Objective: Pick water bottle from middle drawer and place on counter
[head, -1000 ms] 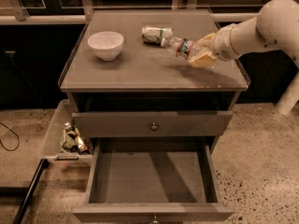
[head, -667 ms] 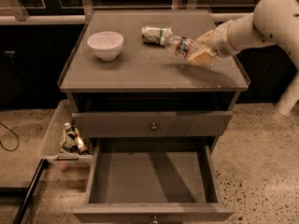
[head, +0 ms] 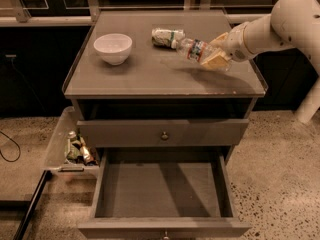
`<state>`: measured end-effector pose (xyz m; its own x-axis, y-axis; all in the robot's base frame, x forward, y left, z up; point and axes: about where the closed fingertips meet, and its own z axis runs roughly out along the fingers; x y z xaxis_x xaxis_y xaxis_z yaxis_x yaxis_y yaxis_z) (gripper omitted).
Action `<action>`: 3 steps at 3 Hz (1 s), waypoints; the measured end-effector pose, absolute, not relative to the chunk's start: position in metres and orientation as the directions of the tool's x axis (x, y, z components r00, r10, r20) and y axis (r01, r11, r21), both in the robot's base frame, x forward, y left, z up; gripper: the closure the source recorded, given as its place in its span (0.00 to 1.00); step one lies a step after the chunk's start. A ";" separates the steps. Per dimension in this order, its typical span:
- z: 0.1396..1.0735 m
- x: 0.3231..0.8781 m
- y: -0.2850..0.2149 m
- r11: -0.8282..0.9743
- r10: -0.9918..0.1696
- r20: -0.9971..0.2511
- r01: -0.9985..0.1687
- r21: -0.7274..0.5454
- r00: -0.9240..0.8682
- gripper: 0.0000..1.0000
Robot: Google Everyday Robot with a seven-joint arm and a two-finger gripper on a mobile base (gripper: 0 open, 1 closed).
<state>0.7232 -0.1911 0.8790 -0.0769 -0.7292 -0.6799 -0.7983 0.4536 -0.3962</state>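
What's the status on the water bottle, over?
Gripper over counter right side, fingers opening around water bottle. Bottle tilted, cap near crumpled packet. White bowl far left, apart.

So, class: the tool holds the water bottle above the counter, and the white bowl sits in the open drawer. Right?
No: the camera view shows the white bowl on the counter. The tool is letting go of the water bottle there.

Dim, warm light falls from above: the claw (head: pixel 217 59), releasing the water bottle (head: pixel 196 50) over the right side of the bench (head: pixel 140 79), throws a soft shadow just beneath itself. Faint glare sheens the glossy top left of the claw.
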 end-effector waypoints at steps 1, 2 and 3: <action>0.879 0.723 -0.191 0.454 -0.729 -0.680 -0.798 -0.396 -0.077 0.36; 0.879 0.723 -0.191 0.454 -0.729 -0.680 -0.798 -0.396 -0.077 0.11; 0.879 0.723 -0.191 0.453 -0.729 -0.680 -0.798 -0.396 -0.077 0.00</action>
<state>0.7232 -0.1910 0.8789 -0.0769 -0.7292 -0.6799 -0.7984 0.4535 -0.3961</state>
